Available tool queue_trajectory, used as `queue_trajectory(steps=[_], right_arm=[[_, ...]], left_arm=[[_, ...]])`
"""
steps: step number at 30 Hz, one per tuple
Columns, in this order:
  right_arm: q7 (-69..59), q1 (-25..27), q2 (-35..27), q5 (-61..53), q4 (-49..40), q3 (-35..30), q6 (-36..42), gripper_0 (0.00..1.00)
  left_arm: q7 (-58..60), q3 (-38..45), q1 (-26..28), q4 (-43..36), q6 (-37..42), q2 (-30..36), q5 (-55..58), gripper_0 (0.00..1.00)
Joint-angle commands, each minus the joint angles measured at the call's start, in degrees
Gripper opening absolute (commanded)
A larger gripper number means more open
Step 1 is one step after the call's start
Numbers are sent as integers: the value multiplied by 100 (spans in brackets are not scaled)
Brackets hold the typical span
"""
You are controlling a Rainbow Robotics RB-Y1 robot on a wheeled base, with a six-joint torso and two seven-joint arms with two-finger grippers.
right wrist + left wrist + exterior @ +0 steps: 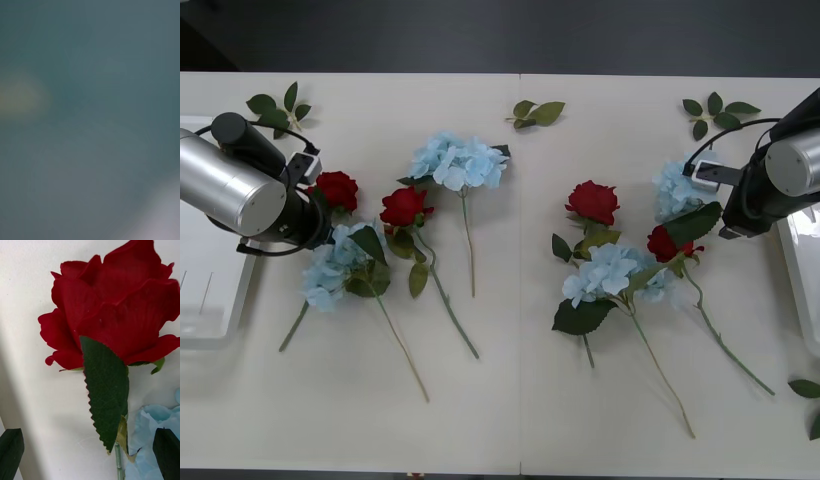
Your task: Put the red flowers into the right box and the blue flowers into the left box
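Hovering low over the left part of the table (510,400), my left gripper (90,453) has its two dark fingers (10,452) spread wide, one at each side of a rose's stem, touching nothing. That rose (112,311) fills the left wrist view: its deep-red head lies on the white tabletop, a serrated dark leaf (107,393) draped over the stem, and a pale-blue hydrangea head (153,427) sits just beside the stem near one finger.

From the front, this same rose (337,189) is the leftmost of the red flowers, its head peeking out right beside my left arm (230,185). The blue hydrangea (332,268) lies just nearer, its stem running toward the near right. The left box (210,320) rests at the table's left edge, partly under my arm.

Further right lie another rose (405,206) and a hydrangea (460,161). On the right half, a rose (593,201), a hydrangea (605,271) and a smaller rose (667,243) overlap in a tangle of stems.

My right arm (785,175) hangs over the rightmost hydrangea (677,188); whether the right gripper is spread or closed, I cannot tell, since its wrist view is a blue-grey blur. The right box (802,280) sits at the table's right edge.

Loose leaf sprigs (537,113) lie along the far side.
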Motion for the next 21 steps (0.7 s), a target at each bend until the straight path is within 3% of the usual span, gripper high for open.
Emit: queue_trajectory(steps=[1, 2, 4, 6, 9, 20, 21], right_arm=[[62, -108, -26, -84, 14, 121, -71, 74], [53, -108, -26, -101, 14, 148, -98, 70], [26, -108, -26, -128, 14, 253, -194, 42], [-9, -108, -34, -154, 23, 280, -221, 22], [-26, -108, -26, -207, 58, 280, -238, 0], [-132, -117, -34, -646, 260, 201, -335, 0], [-132, -117, -43, -769, 339, 121, -326, 0]], left_arm=[[5, 79, -140, 253, -77, -96, -37, 100], [-4, 79, -140, 288, -95, -122, -37, 100], [-66, 79, -158, 446, -130, -201, -63, 100], [-101, 79, -166, 490, -130, -245, -116, 100], [-110, 70, -166, 525, -130, -280, -133, 100], [-66, -193, -193, 719, -349, -298, -133, 100], [-66, -220, -202, 736, -376, -307, -133, 97]])
